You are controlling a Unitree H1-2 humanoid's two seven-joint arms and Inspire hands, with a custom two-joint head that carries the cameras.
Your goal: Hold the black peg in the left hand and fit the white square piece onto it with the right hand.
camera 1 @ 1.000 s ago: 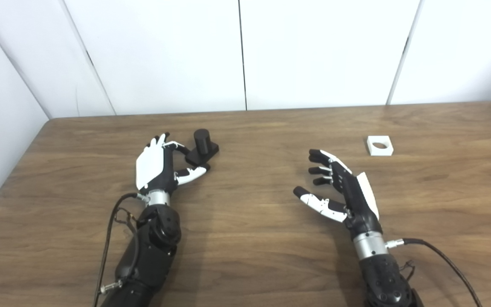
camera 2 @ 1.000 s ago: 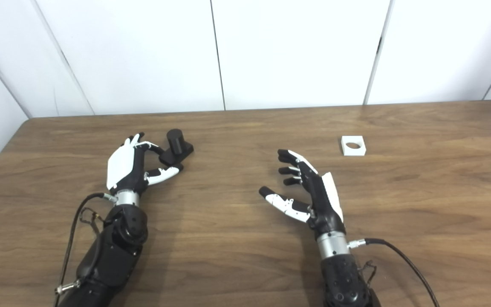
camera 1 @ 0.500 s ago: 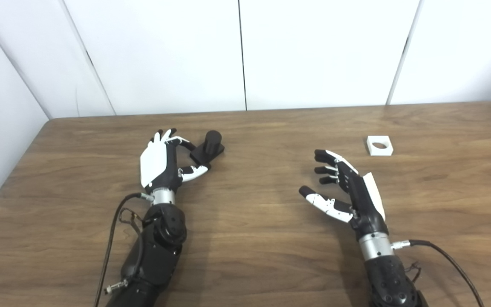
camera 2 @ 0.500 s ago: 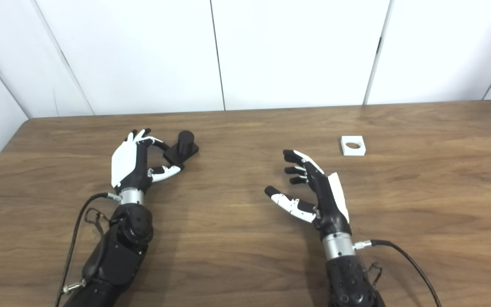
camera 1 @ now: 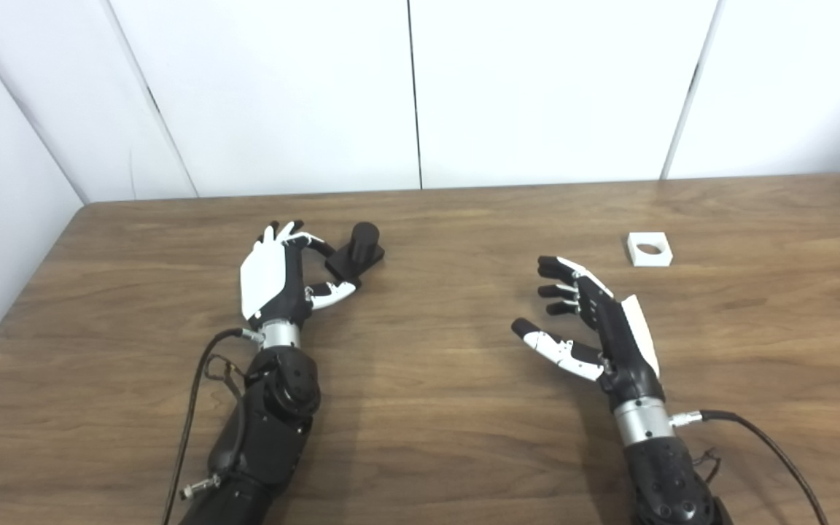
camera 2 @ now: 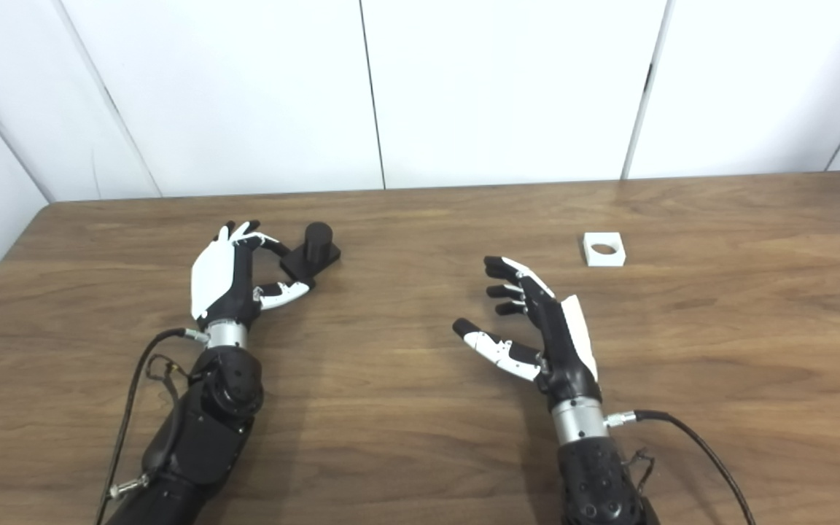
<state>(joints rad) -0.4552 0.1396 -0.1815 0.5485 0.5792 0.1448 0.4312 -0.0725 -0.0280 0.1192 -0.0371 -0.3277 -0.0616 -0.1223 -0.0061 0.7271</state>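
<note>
The left hand (camera 1: 274, 273) has its fingers curled round the base of the black peg (camera 1: 356, 250) on the table (camera 1: 420, 437) — touching it. The right hand (camera 1: 595, 328) is partly open — holding nothing, with the white square piece (camera 1: 650, 249) well apart from it.

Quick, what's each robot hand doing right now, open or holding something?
Left robot hand: fingers at the black peg, grasp not certain.
Right robot hand: open, empty.

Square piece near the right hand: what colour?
White square piece, with a round hole; clearest in the left eye view.
</note>
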